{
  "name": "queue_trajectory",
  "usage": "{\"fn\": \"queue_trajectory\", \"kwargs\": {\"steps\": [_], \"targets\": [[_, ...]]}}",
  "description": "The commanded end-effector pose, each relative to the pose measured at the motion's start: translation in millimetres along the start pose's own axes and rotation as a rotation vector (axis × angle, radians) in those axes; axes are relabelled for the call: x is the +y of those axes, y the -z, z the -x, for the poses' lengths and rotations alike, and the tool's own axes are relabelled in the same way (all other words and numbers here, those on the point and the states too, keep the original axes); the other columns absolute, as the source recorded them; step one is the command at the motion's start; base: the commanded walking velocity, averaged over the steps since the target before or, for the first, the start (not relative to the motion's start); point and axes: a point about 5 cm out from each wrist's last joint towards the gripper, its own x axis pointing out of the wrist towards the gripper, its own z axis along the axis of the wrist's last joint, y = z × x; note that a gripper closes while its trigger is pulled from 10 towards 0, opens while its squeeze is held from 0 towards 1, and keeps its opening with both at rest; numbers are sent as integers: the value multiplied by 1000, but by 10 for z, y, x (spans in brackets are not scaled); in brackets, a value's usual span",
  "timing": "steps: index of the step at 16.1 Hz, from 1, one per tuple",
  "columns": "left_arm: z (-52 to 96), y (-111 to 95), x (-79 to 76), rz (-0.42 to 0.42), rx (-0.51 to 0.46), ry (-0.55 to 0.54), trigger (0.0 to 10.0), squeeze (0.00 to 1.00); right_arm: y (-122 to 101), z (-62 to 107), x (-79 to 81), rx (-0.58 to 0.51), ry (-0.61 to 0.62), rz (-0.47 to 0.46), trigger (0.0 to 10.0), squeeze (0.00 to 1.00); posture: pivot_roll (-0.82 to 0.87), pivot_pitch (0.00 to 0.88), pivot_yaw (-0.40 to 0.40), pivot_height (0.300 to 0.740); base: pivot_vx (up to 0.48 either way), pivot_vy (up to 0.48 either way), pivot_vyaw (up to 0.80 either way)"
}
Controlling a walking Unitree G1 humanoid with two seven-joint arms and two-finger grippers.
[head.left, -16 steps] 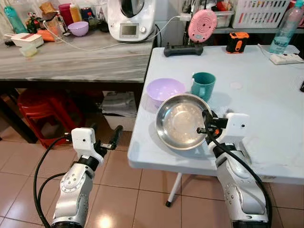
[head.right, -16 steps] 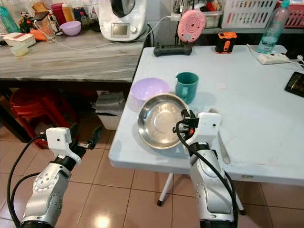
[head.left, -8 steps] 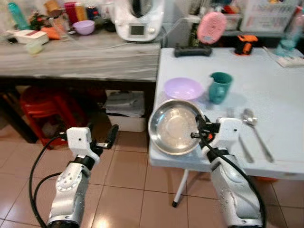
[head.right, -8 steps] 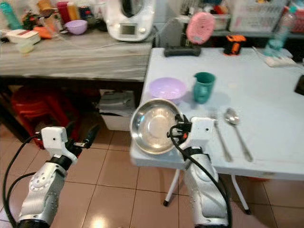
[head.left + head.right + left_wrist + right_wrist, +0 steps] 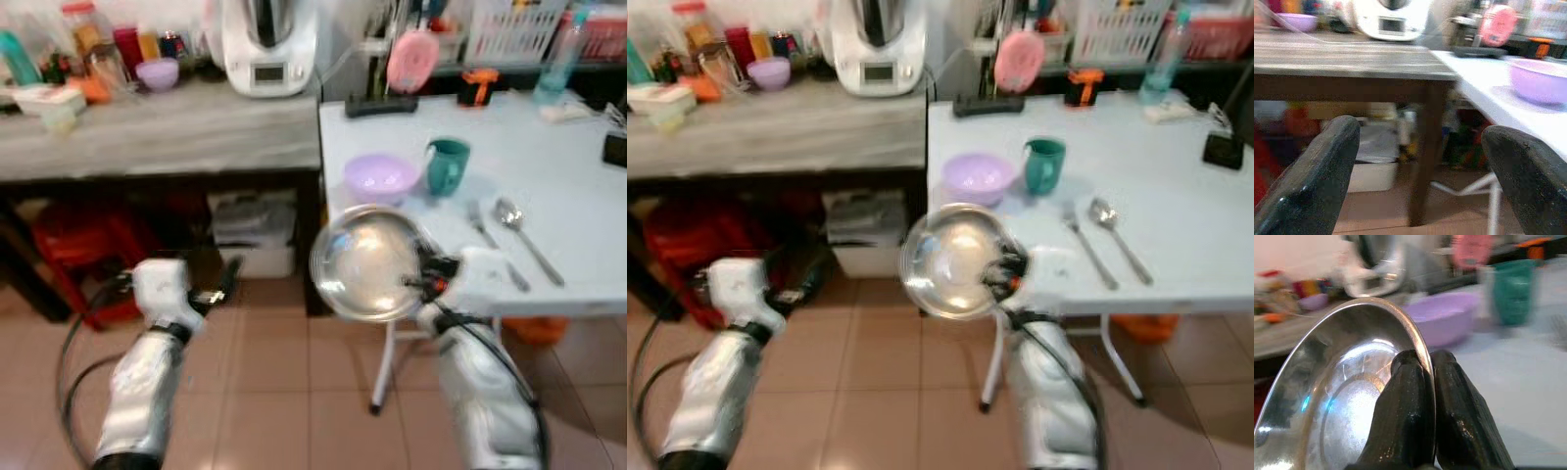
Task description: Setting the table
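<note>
My right gripper (image 5: 423, 277) is shut on the rim of a round steel plate (image 5: 367, 262). It holds the plate tilted in the air just off the near left corner of the white table (image 5: 578, 166). In the right wrist view the two black fingers (image 5: 1410, 401) pinch the plate's edge (image 5: 1347, 396). On the table stand a purple bowl (image 5: 379, 177) and a teal cup (image 5: 447, 164), with a fork (image 5: 485, 231) and a spoon (image 5: 515, 221) lying to their right. My left gripper (image 5: 214, 285) hangs open and high over the floor, with nothing between its fingers (image 5: 1317, 176).
A grey counter (image 5: 167, 127) with a white kitchen machine (image 5: 266, 44), bottles and a small purple bowl (image 5: 157, 71) runs along the left. Red stools (image 5: 69, 235) and a box sit under it. Tiled floor lies below me. The picture is blurred.
The whole view has pulled back from the table. The plate, earlier held over the table's near corner, now hangs off its edge in my right gripper. The left arm is unchanged.
</note>
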Motion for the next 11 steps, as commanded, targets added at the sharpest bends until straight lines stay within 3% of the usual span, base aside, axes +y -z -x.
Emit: {"fn": "queue_trajectory", "kwargs": {"steps": [1, 9, 11], "targets": [[-30, -17, -50, 1, -13, 19, 10000, 0, -85, -4, -48, -37, 14, 18, 10000, 0, -27, 11, 92, 740, 0, 476, 0], [-53, -5, -54, 0, -15, 20, 10000, 0, -109, -4, -56, -60, 20, 11, 10000, 0, -27, 13, 95, 740, 0, 475, 0], [-58, 6, -64, -1, -11, 26, 10000, 0, -109, -3, -58, -63, 21, 12, 10000, 0, -29, 10, 97, 740, 0, 469, 431]]}}
